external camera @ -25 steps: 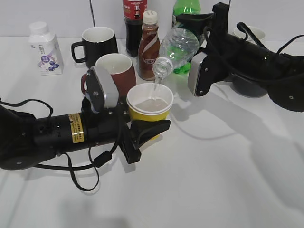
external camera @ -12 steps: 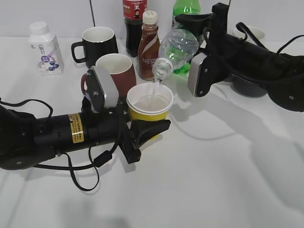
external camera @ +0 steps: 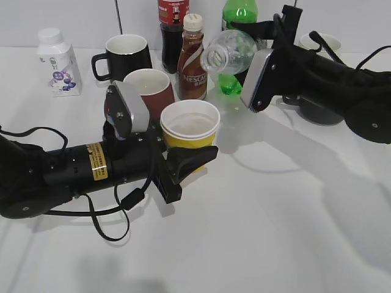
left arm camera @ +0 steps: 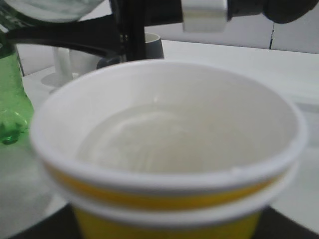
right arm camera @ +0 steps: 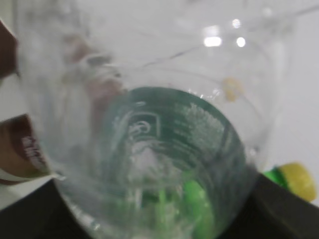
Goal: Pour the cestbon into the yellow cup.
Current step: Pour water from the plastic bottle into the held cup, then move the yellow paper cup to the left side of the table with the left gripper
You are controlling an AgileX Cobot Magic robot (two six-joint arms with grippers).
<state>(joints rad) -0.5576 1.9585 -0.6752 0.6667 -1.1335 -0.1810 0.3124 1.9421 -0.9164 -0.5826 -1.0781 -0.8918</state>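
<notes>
My left gripper (external camera: 183, 160) is shut on the yellow cup (external camera: 190, 129), which is held upright above the table with water inside. The cup fills the left wrist view (left arm camera: 164, 164). My right gripper (external camera: 253, 43) is shut on the cestbon (external camera: 231, 52), a clear capless bottle lying nearly level, its mouth pointing left, above and to the right of the cup. No water runs from it. The bottle fills the right wrist view (right arm camera: 149, 124); the gripper's fingers show on either side of it there.
Behind the cup stand a dark red mug (external camera: 148, 89), a black mug (external camera: 125, 56), a brown Nescafe bottle (external camera: 192, 60), a cola bottle (external camera: 173, 27) and a green soda bottle (external camera: 237, 18). A white milk bottle (external camera: 58, 62) is far left. A bowl (external camera: 321, 43) sits behind the right arm.
The cestbon has tipped back from pouring to nearly level; the stream has stopped. The left gripper has lifted the cup slightly.
</notes>
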